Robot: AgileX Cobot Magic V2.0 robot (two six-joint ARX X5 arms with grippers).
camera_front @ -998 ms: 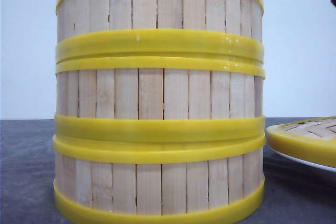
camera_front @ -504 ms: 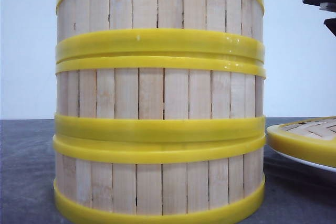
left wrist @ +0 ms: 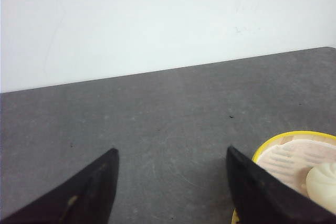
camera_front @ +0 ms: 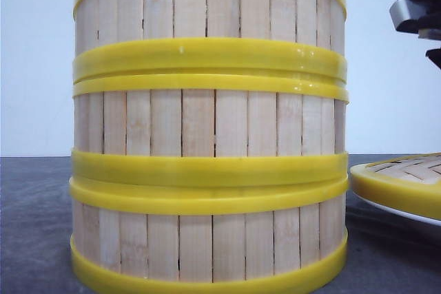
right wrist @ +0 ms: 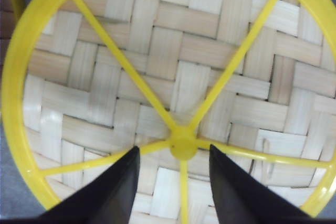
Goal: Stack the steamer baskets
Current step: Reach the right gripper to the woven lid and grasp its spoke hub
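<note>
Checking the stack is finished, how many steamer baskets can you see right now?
3, in one stack on the table: bottom basket, middle basket, top basket. None seen elsewhere.

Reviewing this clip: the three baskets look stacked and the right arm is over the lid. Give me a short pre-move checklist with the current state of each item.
1. Three steamer baskets stacked in one column, rims seated: ok; the front view shows the walls lined up.
2. Right gripper open over the lid: ok; its fingers straddle the central hub without touching it.
3. Lid lying flat: ok; in the front view it rests on the white plate, beside the stack and apart from it.
4. Left gripper open and empty: ok; only the table lies between its fingers.
5. Top basket free to receive the lid: ok; the left wrist view shows a bun inside and nothing covering it.
</note>
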